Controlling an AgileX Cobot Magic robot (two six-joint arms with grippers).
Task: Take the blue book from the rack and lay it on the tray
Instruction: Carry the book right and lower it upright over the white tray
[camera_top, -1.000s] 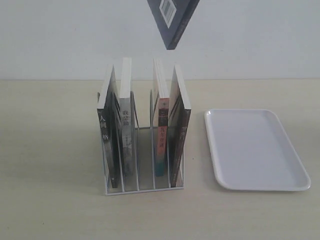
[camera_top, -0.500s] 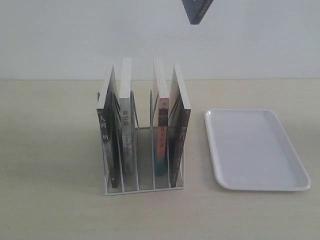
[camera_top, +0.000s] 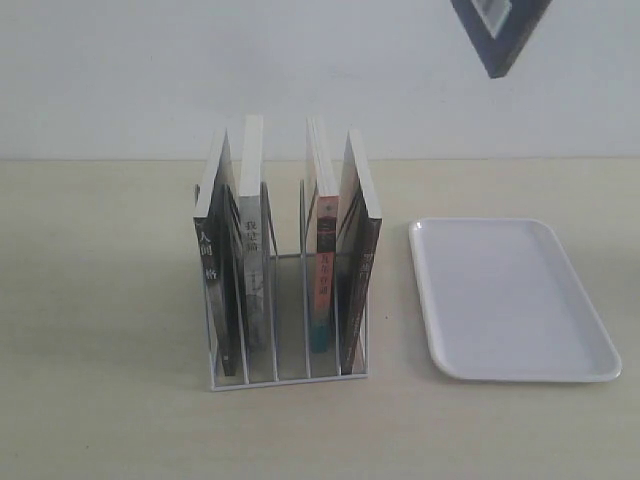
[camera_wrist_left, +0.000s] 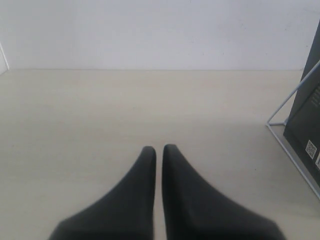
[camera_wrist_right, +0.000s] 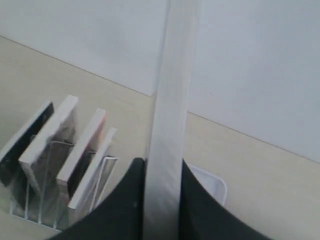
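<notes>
Right gripper (camera_wrist_right: 161, 167) clamps the blue book (camera_top: 500, 35) — tilted, high above the tray (camera_top: 510, 300). Left gripper (camera_wrist_left: 158, 150) is closed, empty. The rack (camera_top: 290, 378) stands left of the tray — apart.

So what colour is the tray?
The tray is plain white, best seen in the exterior view.

Your exterior view: facing rack (camera_top: 276, 330) front-on, slightly raised. Left wrist view: low, close beside rack. Right wrist view: high above rack, looking down. Rack shared by all.
</notes>
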